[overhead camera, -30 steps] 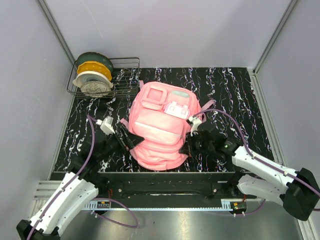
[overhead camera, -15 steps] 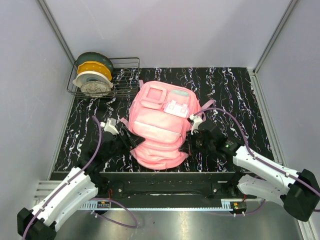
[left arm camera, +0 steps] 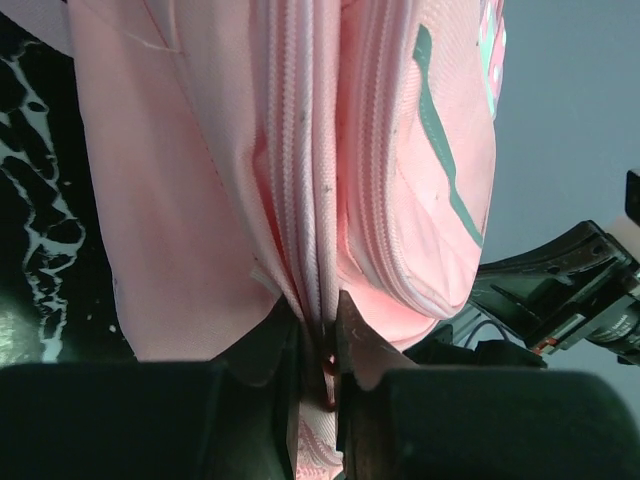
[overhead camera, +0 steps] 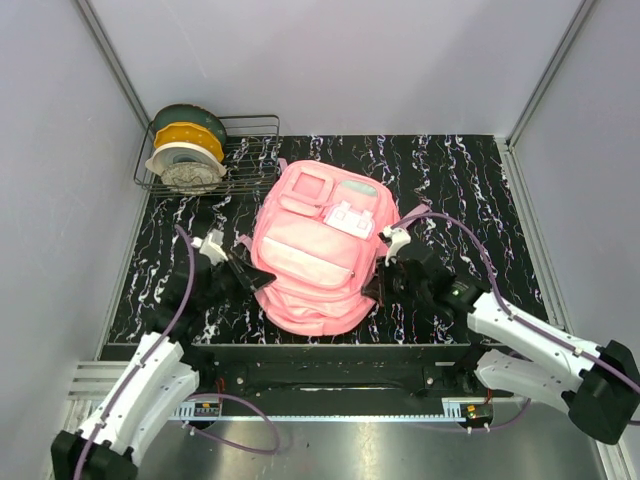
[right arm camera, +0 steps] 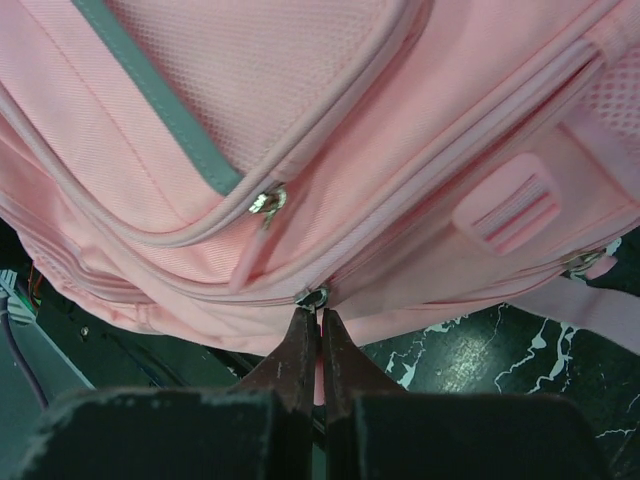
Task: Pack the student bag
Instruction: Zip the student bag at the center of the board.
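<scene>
Lying flat, pink student bag (overhead camera: 312, 262), front upward

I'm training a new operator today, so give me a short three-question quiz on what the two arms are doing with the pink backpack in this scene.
1. True or false: the right gripper is closed on a zipper pull of the student bag.
2. Multiple choice: what sits in the wire rack at the back left? A. plates and bowls; B. books; C. cups.
3. Short answer: what does the left gripper pinch?

Key: 1 true. 2 A. 3 the zippered edge on the student bag's side.
</scene>
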